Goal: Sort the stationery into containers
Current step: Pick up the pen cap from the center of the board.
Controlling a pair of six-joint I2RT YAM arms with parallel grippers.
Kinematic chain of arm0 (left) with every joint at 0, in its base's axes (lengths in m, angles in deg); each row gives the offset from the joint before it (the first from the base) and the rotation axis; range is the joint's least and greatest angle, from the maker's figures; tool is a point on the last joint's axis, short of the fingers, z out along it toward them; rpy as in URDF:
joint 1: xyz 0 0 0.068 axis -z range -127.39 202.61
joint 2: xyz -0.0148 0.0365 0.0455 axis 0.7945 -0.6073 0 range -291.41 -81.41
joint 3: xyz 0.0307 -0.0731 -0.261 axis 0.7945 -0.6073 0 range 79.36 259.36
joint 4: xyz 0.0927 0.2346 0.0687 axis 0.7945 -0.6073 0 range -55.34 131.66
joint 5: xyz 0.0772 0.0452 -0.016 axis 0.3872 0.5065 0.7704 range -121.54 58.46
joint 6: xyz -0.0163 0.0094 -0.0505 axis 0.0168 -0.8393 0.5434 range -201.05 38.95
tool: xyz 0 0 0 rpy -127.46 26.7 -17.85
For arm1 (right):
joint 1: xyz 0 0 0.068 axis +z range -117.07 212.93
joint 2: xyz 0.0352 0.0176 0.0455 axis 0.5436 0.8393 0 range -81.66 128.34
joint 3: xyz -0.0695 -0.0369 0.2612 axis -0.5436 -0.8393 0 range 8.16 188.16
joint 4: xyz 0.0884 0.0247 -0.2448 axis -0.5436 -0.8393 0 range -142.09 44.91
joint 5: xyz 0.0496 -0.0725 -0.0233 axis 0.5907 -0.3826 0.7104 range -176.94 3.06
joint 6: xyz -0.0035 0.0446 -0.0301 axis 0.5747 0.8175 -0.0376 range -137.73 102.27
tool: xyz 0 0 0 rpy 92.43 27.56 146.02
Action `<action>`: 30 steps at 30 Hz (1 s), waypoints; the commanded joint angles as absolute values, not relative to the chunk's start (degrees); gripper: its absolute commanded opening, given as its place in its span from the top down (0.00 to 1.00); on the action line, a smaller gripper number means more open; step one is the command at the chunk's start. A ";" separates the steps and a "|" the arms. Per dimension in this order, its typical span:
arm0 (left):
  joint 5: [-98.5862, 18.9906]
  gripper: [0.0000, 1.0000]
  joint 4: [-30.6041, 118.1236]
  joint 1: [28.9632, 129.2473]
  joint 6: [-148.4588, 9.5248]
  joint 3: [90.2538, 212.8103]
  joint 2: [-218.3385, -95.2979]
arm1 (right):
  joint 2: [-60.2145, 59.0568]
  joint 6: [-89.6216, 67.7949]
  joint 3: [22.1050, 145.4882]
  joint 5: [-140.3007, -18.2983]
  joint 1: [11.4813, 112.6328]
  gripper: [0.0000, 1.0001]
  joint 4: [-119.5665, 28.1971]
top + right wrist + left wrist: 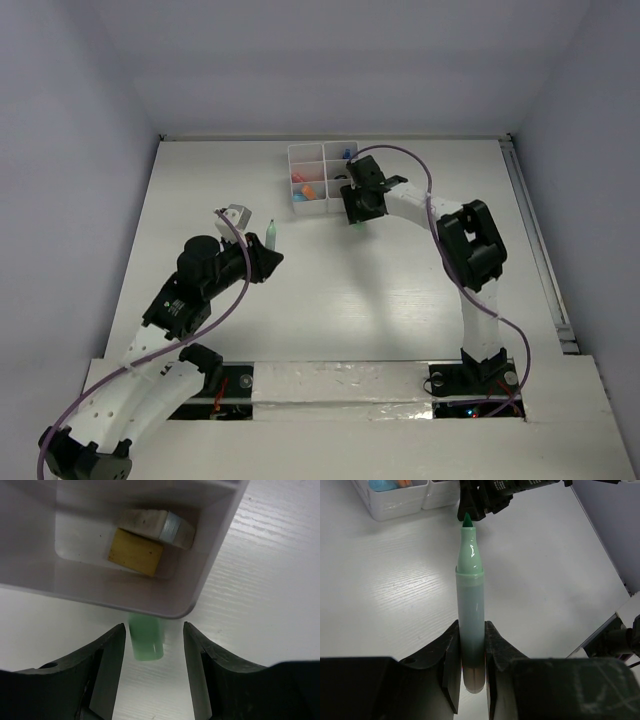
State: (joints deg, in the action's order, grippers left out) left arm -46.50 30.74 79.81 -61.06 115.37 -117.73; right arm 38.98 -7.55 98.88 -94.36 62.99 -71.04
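My left gripper (268,255) is shut on the lower barrel of a pale-green marker (270,234), held above the table left of centre. In the left wrist view the marker (470,595) is uncapped and its green tip points at the right gripper. The white organiser box (296,158) stands at the back centre. My right gripper (358,210) is open at the box's near right corner. In the right wrist view its jaws (153,626) stand either side of a green cap (146,640) lying on the table against the box wall (150,607).
The compartment below the right wrist camera holds a yellow block and a tan eraser (136,551) with a pale band (157,526). Other compartments hold orange and blue bits (306,186). A rail (535,240) runs along the table's right edge. Grey walls enclose the table.
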 commanded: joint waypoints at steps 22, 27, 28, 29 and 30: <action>-47.71 1.00 33.39 79.07 -61.89 116.10 -118.76 | 25.17 0.19 86.93 -81.69 63.25 0.97 -59.00; -47.71 1.00 33.48 79.06 -62.06 116.19 -119.82 | 16.26 11.17 80.24 -72.01 65.53 0.99 -42.40; -47.71 1.00 33.48 79.06 -61.98 116.19 -119.91 | 15.38 14.84 79.71 -71.39 67.19 0.99 -40.19; -47.62 1.00 33.40 79.06 -61.97 116.19 -120.17 | 14.24 16.62 78.92 -70.95 68.16 0.99 -35.64; -47.71 1.00 33.39 79.06 -61.89 116.19 -120.26 | 13.79 18.20 78.74 -70.77 69.04 0.99 -33.51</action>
State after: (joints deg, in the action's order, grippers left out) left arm -46.78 30.74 79.48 -61.10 115.37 -120.15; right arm 16.86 9.23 79.78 -76.53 65.46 -49.95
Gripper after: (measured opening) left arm 0.156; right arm 0.332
